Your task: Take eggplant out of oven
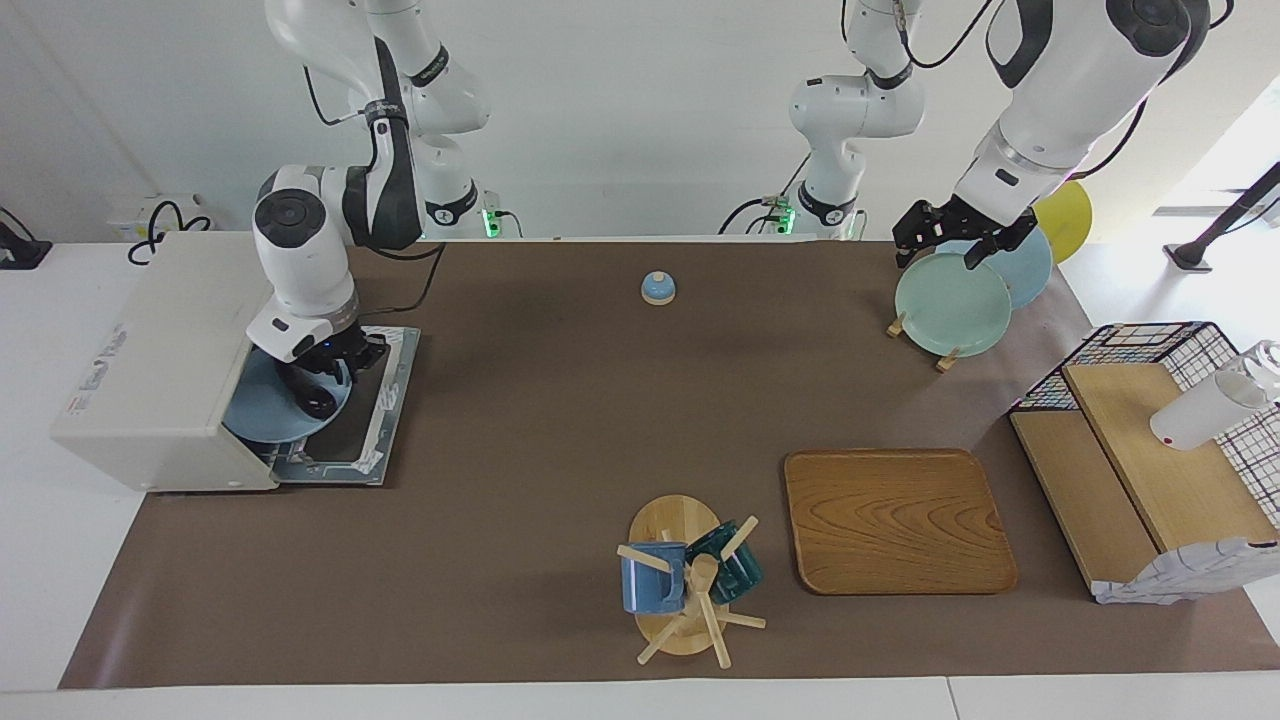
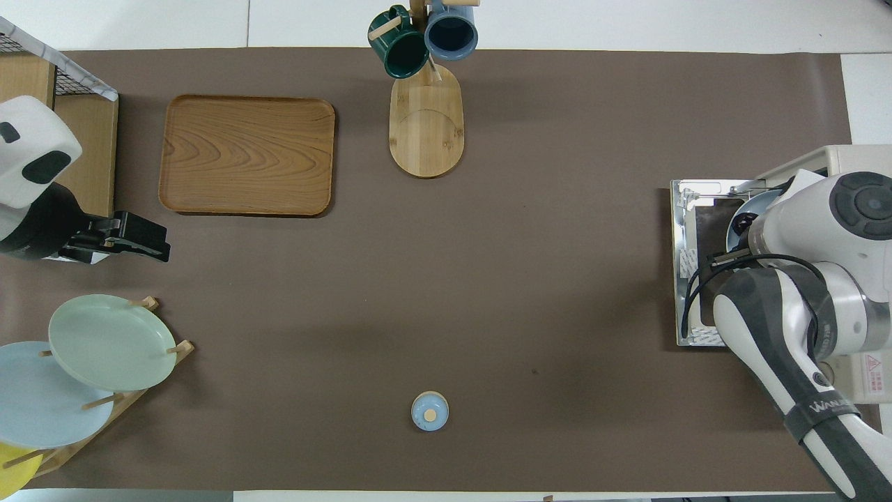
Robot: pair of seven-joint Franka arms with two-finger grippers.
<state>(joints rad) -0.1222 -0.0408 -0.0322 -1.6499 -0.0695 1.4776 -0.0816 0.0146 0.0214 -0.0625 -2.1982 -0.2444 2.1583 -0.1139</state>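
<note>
The cream-white oven (image 1: pixel 150 370) stands at the right arm's end of the table with its door (image 1: pixel 380 400) dropped open. A blue plate (image 1: pixel 255 410) pokes out of its mouth over the door. The dark eggplant (image 1: pixel 318 403) lies on that plate's outer edge. My right gripper (image 1: pixel 322 385) points down right onto the eggplant. In the overhead view the right wrist covers the eggplant, and only a sliver of the plate (image 2: pixel 749 206) shows. My left gripper (image 1: pixel 940 245) hangs open and empty over the plate rack, waiting.
A plate rack (image 1: pixel 945 355) holds green, blue and yellow plates. A small blue bell (image 1: pixel 657 288) sits mid-table near the robots. A wooden tray (image 1: pixel 897 520) and a mug tree (image 1: pixel 690 580) stand farther out. A wire basket with wooden shelves (image 1: pixel 1150 450) is at the left arm's end.
</note>
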